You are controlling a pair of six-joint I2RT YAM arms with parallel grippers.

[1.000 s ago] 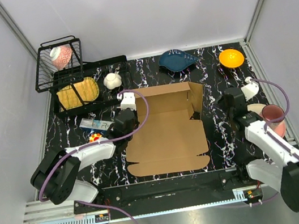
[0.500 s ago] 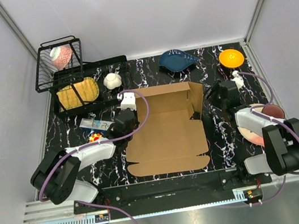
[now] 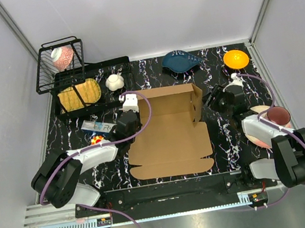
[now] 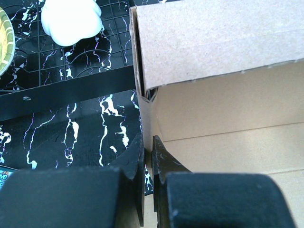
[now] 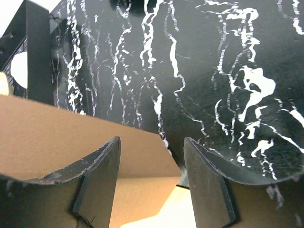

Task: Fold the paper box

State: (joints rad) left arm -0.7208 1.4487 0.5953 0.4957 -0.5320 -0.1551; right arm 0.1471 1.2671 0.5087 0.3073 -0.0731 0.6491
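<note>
Paper box (image 3: 171, 137) lies at the middle of the table (image 3: 209, 66), far wall and right flap raised; the left gripper (image 4: 148, 159) is clamped on its thin left wall, by the box's far-left corner; the right gripper (image 5: 152, 171), jaws apart, hangs at the right flap; a blue dish (image 3: 181, 61) and an orange bowl (image 3: 236, 58) sit along the far edge.

Left claw (image 4: 148, 142) clamped, right claw (image 5: 152, 147) agape.

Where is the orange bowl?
In the top view, the orange bowl sits near the far right corner of the table, to the right of the blue dish.
</note>
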